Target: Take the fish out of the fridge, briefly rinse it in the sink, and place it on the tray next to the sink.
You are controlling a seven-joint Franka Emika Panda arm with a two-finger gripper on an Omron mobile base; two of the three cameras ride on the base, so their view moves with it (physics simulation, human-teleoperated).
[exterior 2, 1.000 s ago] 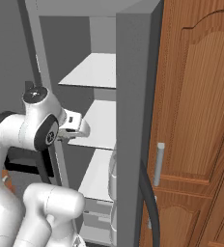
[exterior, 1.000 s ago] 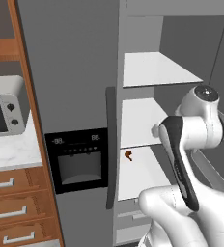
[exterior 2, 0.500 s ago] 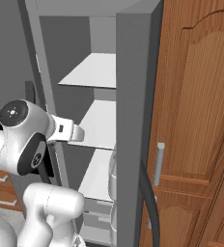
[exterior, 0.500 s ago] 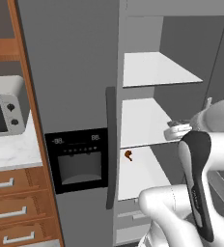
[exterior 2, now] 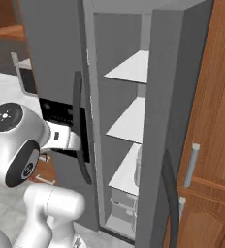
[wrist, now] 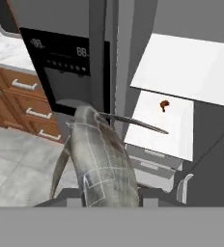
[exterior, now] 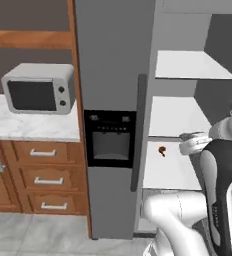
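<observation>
The fish [wrist: 102, 159] filled the lower middle of the hand view, head near the camera and thin tail pointing toward the fridge [exterior: 118, 75]. It seemed held in the gripper [exterior: 189, 140], but the fingers were hidden behind it, so can't tell how far open they stood. The gripper sat just outside the fridge's open compartment, level w/ the lower shelf [exterior: 170, 167]. A small brown-orange item [wrist: 164, 104] lay on that shelf (near its back). Left of the fridge: toaster oven [exterior: 38, 88] on the marble bench [exterior: 30, 126].
</observation>
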